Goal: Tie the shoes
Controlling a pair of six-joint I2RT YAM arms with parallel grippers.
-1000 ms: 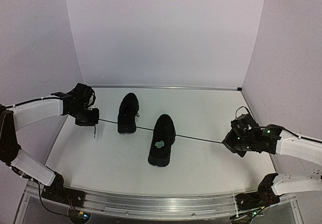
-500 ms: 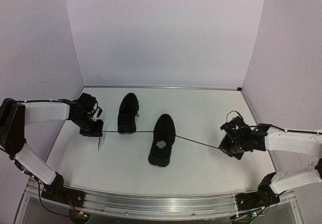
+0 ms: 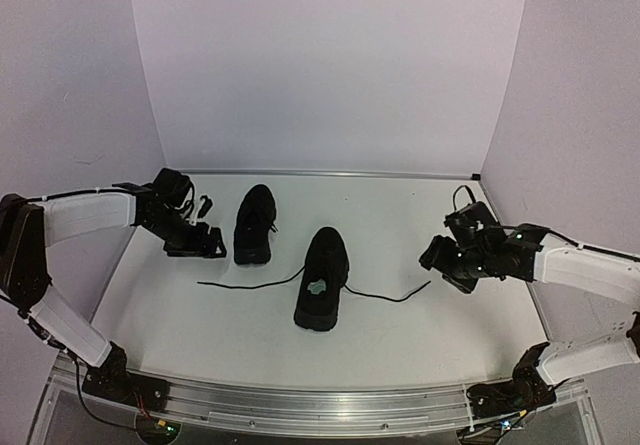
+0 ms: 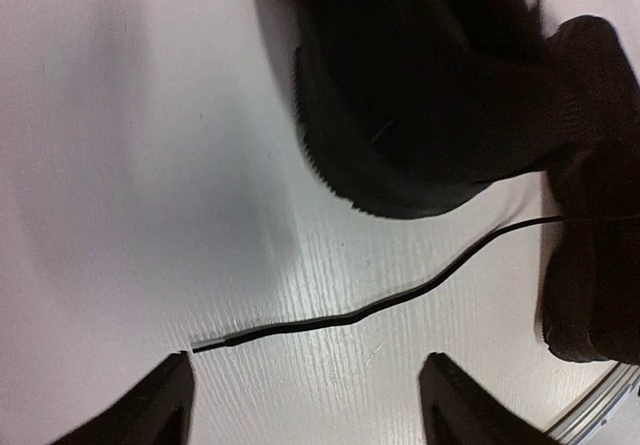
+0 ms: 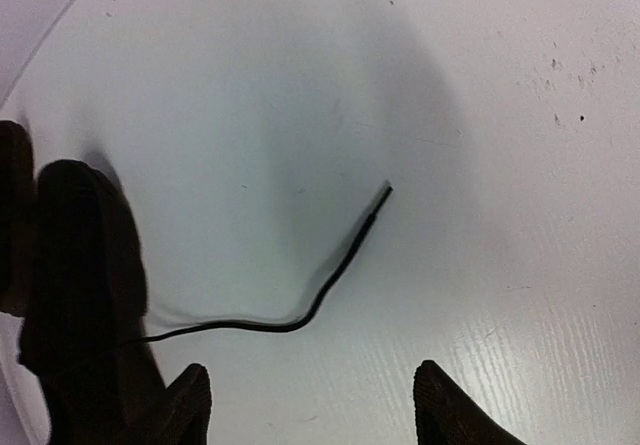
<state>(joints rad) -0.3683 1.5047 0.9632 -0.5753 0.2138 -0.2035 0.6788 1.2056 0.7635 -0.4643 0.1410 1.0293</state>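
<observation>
Currently: far shoe and near shoe stand on table, mid-surface, close but apart. Near shoe holds pale patch inside opening. Lace trails slack from near shoe to both sides, flat on table. Left gripper fingers spread, gripping nothing, beside far shoe. Right gripper fingers spread, gripping nothing, lace tip lying ahead.

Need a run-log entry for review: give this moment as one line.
left end effector: open, empty | right end effector: open, empty | laces: both ends slack on table | near shoe: no bow seen
</observation>
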